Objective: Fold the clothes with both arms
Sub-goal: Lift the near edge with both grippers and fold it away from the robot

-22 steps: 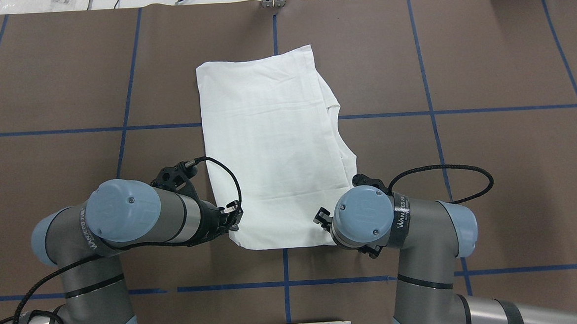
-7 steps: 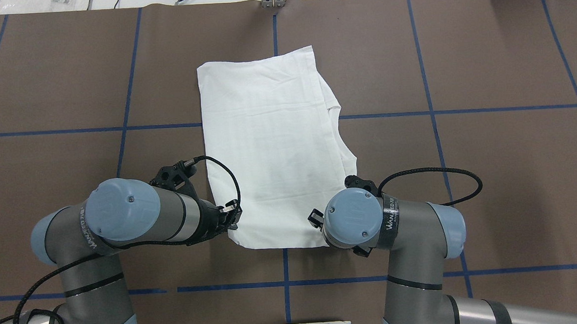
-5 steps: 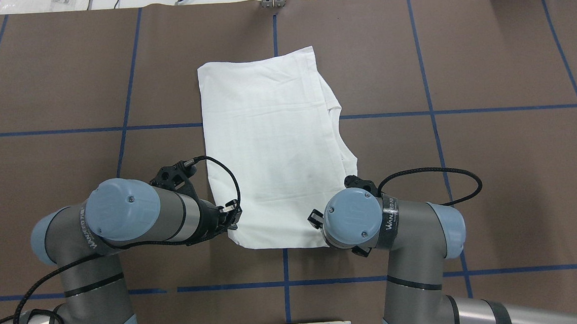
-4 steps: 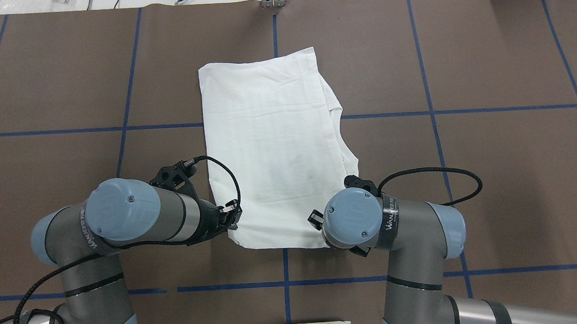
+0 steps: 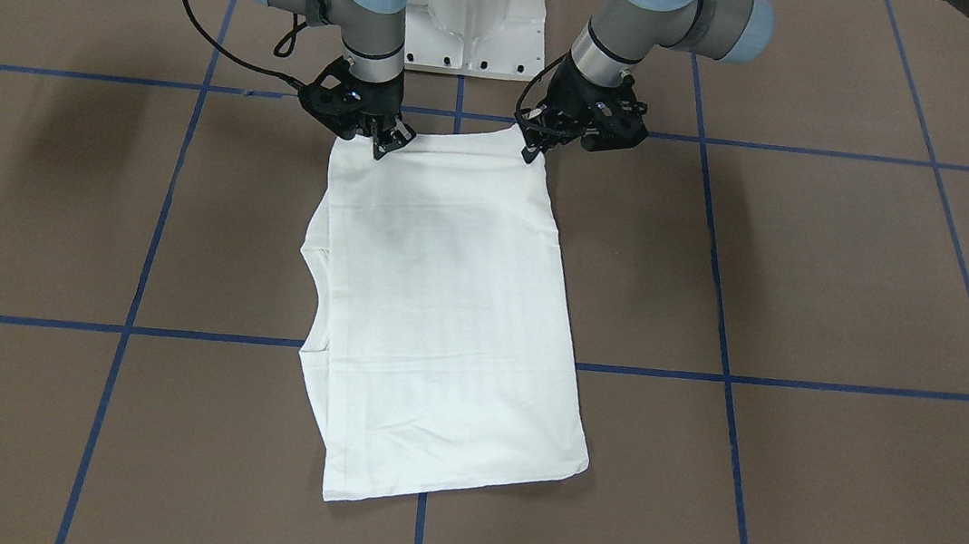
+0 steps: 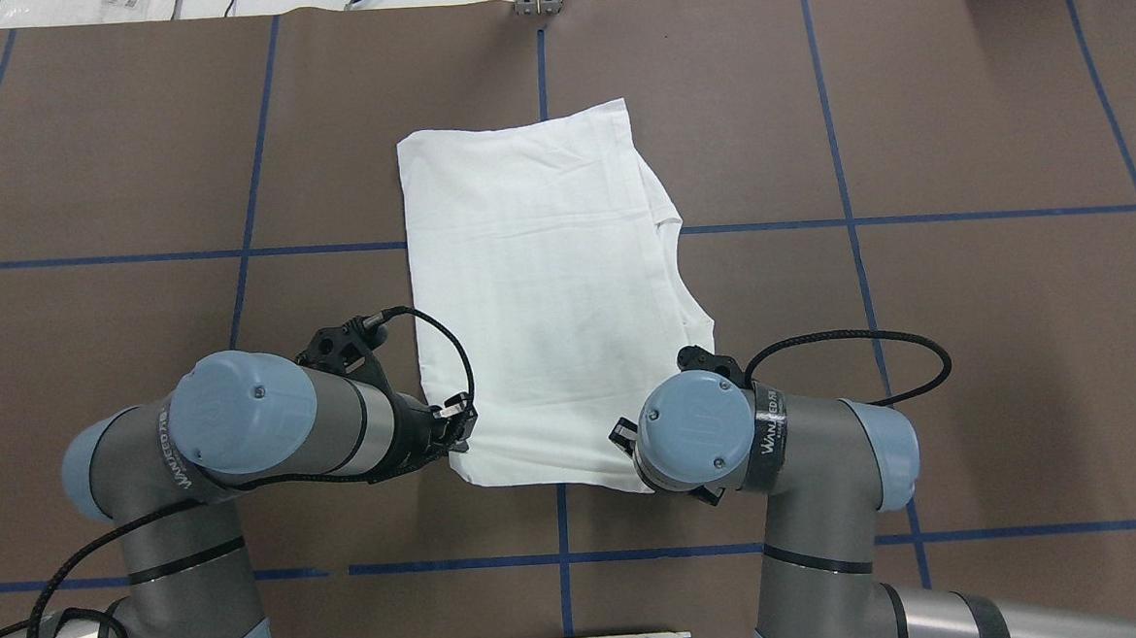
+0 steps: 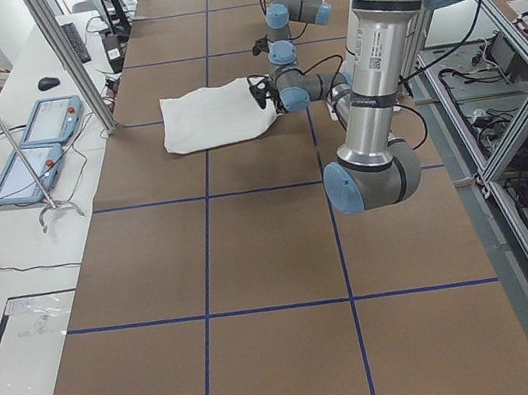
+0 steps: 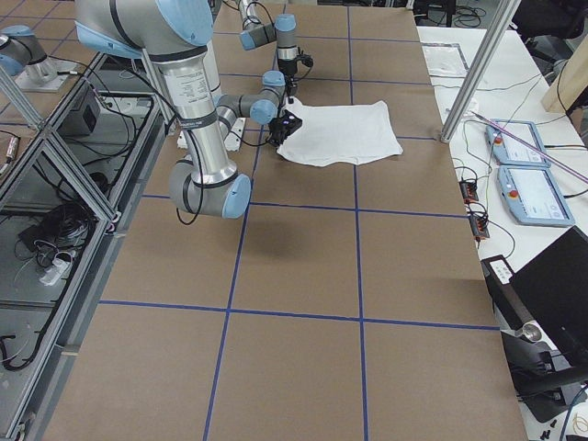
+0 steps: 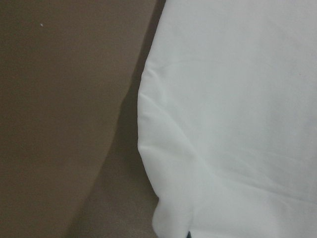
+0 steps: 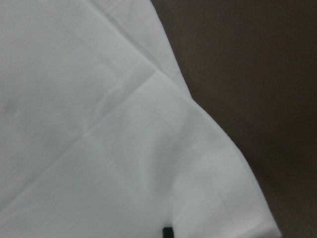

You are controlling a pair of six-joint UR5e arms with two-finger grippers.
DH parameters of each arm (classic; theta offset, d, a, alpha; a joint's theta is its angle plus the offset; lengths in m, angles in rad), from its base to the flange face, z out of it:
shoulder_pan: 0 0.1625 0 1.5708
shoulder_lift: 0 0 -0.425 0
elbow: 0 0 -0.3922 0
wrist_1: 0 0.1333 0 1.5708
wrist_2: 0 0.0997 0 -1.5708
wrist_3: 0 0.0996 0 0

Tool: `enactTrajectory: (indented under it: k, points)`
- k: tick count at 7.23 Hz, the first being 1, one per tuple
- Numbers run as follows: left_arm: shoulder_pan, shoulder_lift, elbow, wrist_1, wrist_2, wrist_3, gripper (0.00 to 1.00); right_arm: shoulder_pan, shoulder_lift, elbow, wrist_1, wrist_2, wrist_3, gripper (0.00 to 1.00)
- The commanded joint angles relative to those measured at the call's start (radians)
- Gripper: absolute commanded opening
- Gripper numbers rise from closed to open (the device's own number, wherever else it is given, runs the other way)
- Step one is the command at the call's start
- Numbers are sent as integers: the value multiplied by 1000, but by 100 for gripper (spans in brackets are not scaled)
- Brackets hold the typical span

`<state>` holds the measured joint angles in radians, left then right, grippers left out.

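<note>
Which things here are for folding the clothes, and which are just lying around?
For the job: white T-shirt; left gripper and right gripper, each pinching a corner.

Just lying about: white pedestal base; two tablets and a computer mouse on the side table.

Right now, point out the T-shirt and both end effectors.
T-shirt (image 5: 444, 304): exterior front-facing view, middle of the folded cloth.
left end effector (image 5: 530, 151): exterior front-facing view, between its fingertips.
right end effector (image 5: 382, 146): exterior front-facing view, between its fingertips.
</note>
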<state>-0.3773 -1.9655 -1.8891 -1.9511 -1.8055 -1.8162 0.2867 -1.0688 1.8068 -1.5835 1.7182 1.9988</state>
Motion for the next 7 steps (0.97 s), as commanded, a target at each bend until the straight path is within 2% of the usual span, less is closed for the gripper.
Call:
enactTrajectory:
  k: [1,3,5,7]
  points:
    - [0,-4,-8,1,-2,0,0,6,-17,54,-3,0,2,0]
    - [6,-4,-16,1,-2,-2,0,8,-40,94,-9,0,0,0]
    - [14,8,-53,3,0,-6,0,-6,-98,196,-12,4,3,0]
    - [81,10,-117,49,-3,-12,0,-55,-97,287,-105,41,3,0]
